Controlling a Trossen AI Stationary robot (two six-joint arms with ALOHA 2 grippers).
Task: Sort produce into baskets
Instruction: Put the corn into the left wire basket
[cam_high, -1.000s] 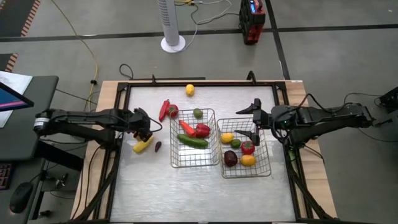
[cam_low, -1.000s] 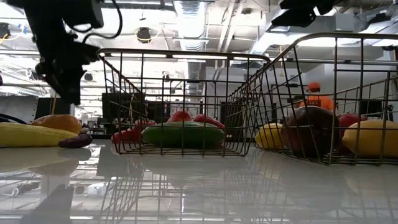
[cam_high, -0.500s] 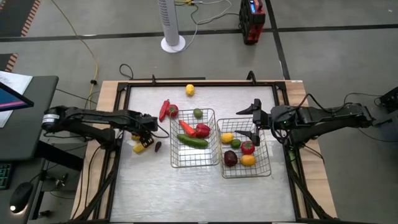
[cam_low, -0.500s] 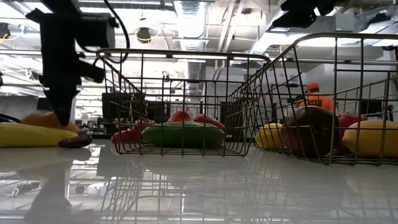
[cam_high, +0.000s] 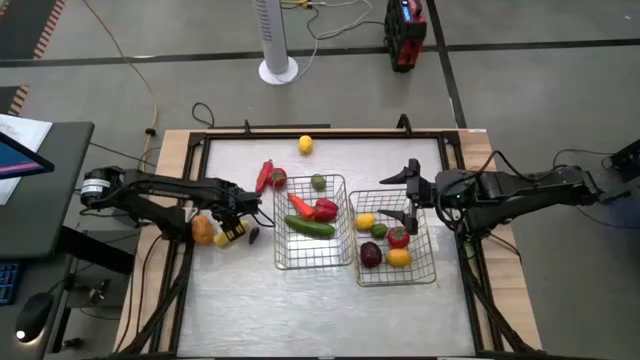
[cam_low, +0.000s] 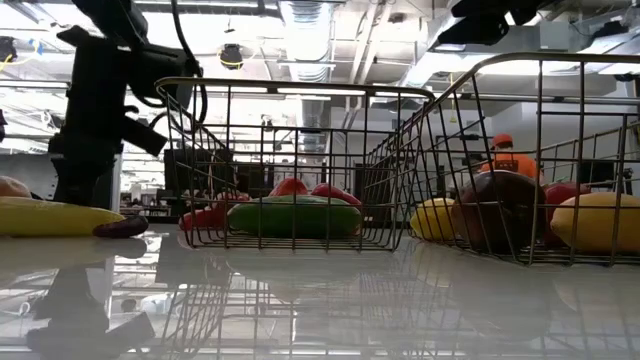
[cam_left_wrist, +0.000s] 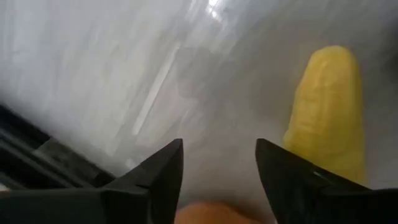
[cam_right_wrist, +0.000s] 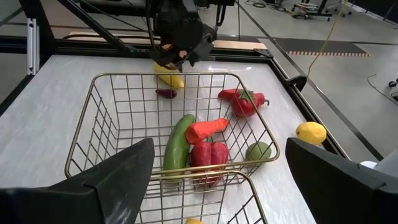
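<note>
White tabletop (cam_high: 300, 300) bears the left pincer (cam_high: 232, 225), fingers narrowed around nothing.

L arm reaches in from 9 o'clock, wrist bent down, left gripper (cam_high: 232, 222) low at the table surface w/ fingers (cam_left_wrist: 155, 177) parted in a narrow gap. R arm comes in from 3 o'clock, held level above the table; right gripper (cam_high: 409, 196) hangs w/ fingers (cam_right_wrist: 118, 177) spread wide, holding nothing.
</note>
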